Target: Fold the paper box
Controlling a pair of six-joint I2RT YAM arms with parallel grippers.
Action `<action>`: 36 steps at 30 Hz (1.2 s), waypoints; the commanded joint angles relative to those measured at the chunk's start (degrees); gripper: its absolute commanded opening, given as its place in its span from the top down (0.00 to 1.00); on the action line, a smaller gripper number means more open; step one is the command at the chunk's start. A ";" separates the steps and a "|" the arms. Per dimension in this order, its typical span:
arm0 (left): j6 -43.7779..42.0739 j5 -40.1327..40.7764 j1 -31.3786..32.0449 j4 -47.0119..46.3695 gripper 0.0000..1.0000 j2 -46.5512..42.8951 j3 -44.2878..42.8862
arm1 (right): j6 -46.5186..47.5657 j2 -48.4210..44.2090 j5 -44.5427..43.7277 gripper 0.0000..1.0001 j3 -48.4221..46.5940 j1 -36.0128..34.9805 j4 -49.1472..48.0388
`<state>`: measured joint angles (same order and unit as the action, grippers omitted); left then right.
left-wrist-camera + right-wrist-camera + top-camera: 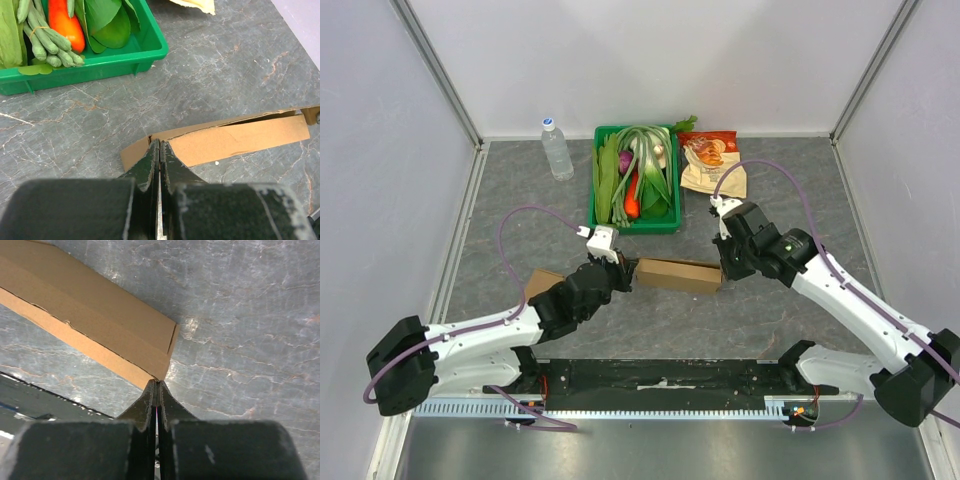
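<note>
Two robot arms meet over an opened-up brown cardboard box (678, 274) standing near the middle of a grey stone-patterned table (770, 170), just in front of a green crate (605, 222) of vegetables. The box is opened out and stands long and narrow, with one flap raised slightly along its far edge.

The left gripper (620, 268) is at the box's left end, its fingers pressed together with the tips on the cardboard. The pictures do not show whether a flap edge is caught between them. The right gripper (724, 262) is at the right end, its fingers also pressed together and meeting the near corner of the box. Again, I cannot tell if any card is nipped.

Folding looks under way, since the box already has standing walls. The step in hand seems to be taking hold of both ends. The next move probably calls for one end to be held down while the other lifts a flap along its crease, without sliding the box.

A clear water bottle (557, 150) and two snack bags (712, 160) stand behind. Their print is too small to read, and the box shows no writing.
</note>
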<state>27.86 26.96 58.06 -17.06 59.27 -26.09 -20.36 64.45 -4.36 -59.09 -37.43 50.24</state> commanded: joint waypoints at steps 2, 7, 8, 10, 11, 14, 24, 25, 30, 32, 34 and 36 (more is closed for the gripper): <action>-1.05 -0.94 0.65 4.93 0.98 2.87 -0.46 | -7.58 1.73 6.38 1.00 -4.98 0.08 -0.49; -1.31 -1.30 0.74 4.93 0.98 3.49 -0.63 | -10.66 1.82 7.78 1.00 -6.83 1.13 -0.67; -1.40 -1.30 0.74 4.93 0.98 3.49 -0.63 | -11.62 1.74 9.44 1.00 -6.83 1.39 -1.19; -1.49 -1.30 0.74 4.84 0.98 3.40 -0.72 | -12.33 1.21 10.77 1.00 -5.78 2.62 -2.68; -1.49 -1.38 0.74 4.84 0.98 3.40 -0.81 | -13.47 1.04 11.73 1.00 -5.34 3.23 -3.30; -1.75 -1.38 0.82 4.84 0.98 3.31 -0.72 | -15.76 -0.63 18.06 1.00 -1.92 6.84 -7.69; -1.67 -1.56 0.82 4.23 0.98 2.87 -0.19 | -13.93 -3.80 22.56 1.00 1.43 12.38 -10.16; -1.75 -1.73 0.82 4.14 0.98 2.96 -0.19 | -10.52 -3.45 20.55 0.98 1.17 12.38 -8.77; -1.67 -1.39 0.91 3.88 0.98 3.93 -0.54 | -4.52 -3.79 9.91 0.64 -0.85 8.43 -1.37; -1.58 -1.30 0.91 4.14 0.98 4.02 -0.63 | -3.38 -5.02 5.79 0.58 -0.59 6.59 -0.76; -1.49 -1.30 0.91 4.14 0.98 4.10 -0.72 | -2.58 -5.47 4.72 0.57 0.29 5.79 -1.54; -1.40 -1.12 0.91 4.66 0.98 4.28 -1.07 | -1.97 -5.47 1.99 0.59 1.78 4.30 -2.68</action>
<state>26.98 27.42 58.39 -18.00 61.89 -27.07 -25.67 60.51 4.51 -57.21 -31.29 48.21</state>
